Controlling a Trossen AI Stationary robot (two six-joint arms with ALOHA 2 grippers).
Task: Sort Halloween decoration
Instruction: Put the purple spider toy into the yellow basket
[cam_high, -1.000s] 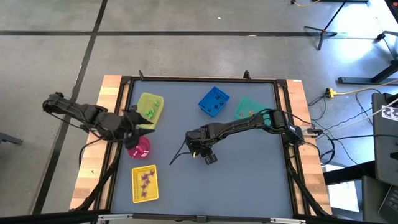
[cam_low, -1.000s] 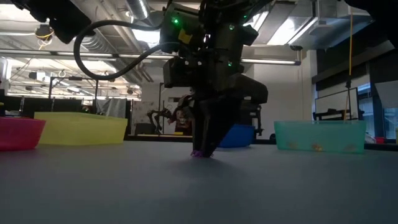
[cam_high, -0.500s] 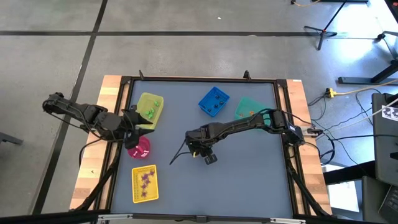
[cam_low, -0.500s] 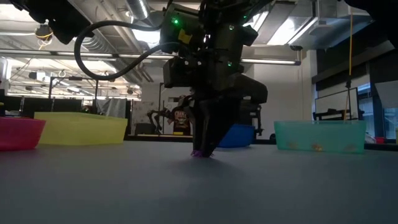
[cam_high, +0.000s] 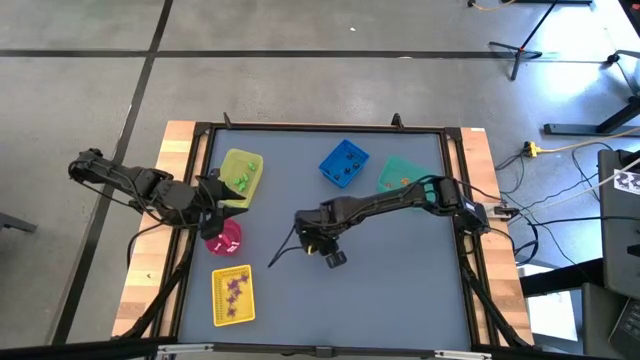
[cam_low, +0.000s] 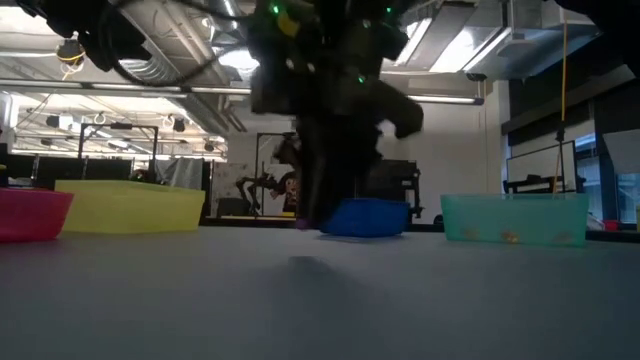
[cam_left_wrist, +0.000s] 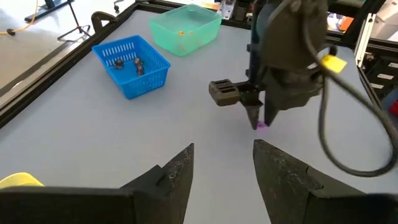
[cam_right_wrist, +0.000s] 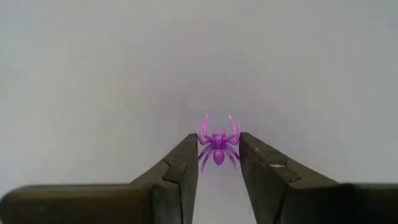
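My right hand (cam_right_wrist: 219, 163) pinches a tiny purple spider (cam_right_wrist: 218, 144), translucent, legs splayed, just above mid-counter (cam_high: 400, 270). My left hand (cam_left_wrist: 222, 168) waits spread near the pink bowl (cam_high: 225, 238) at the counter's left.

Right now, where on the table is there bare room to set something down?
Bare: the table's near right stretch, right of the yellow tray. Crowded: the left edge by the pink bowl, and the far side's blue basket and teal bin.

R arm (cam_left_wrist: 286, 62): dark housing, yellow tag, black cable | fingers (cam_right_wrist: 180, 168): dark, tapered, scuffed
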